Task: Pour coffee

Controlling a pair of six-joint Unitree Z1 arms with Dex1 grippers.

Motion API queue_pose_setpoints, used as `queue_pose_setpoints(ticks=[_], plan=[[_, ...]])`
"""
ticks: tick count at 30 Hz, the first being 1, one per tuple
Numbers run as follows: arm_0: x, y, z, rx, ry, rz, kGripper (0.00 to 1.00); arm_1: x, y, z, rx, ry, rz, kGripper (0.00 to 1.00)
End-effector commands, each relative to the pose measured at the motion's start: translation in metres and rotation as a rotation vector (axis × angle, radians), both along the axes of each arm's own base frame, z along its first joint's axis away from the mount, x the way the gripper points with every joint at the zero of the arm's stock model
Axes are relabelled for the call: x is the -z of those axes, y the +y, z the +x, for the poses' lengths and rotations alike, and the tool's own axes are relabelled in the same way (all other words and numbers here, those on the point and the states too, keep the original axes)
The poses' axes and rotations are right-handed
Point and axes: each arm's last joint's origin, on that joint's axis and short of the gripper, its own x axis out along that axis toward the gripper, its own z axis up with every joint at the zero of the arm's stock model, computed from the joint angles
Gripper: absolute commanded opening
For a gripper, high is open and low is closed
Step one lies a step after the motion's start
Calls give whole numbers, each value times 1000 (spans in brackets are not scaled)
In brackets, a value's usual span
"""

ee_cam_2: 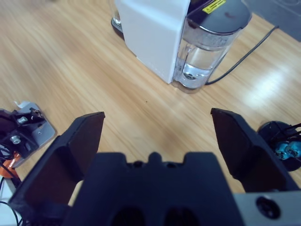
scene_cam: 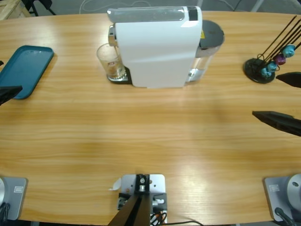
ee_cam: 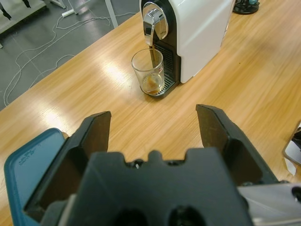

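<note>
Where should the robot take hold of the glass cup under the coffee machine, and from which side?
Grip the glass cup across its upper wall, just below the rim, probably with the left gripper, whose jaws are open and face it. Come from its open side, away from the coffee machine: the spout hangs over the rim, the machine's body blocks the back, and coffee lies in the bottom, so keep it upright.

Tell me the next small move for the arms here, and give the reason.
Probably none yet: hold both arms back and wait. In the left wrist view a thin brown stream of coffee runs from the machine's spout into the glass cup, which holds only a little. The left pincer and right pincer are both open, empty and away from the cup.
</note>
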Motion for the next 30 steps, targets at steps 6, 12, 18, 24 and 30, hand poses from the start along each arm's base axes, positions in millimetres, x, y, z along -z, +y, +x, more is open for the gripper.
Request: queue_pose_setpoints(ticks=[6,12,18,24,30], plan=[[15,-1,0,-14,36,-22,782,21,6,5,-16,41,-5,1000],[19,-6,5,-20,74,-57,775,23,7,6,-16,37,4,1000],[20,-5,3,-7,69,-62,780,24,6,5,-14,38,12,1000],[22,-9,6,7,96,-54,779,24,7,6,-15,41,11,1000],[24,-10,8,14,105,-51,775,24,7,6,-15,41,11,1000]])
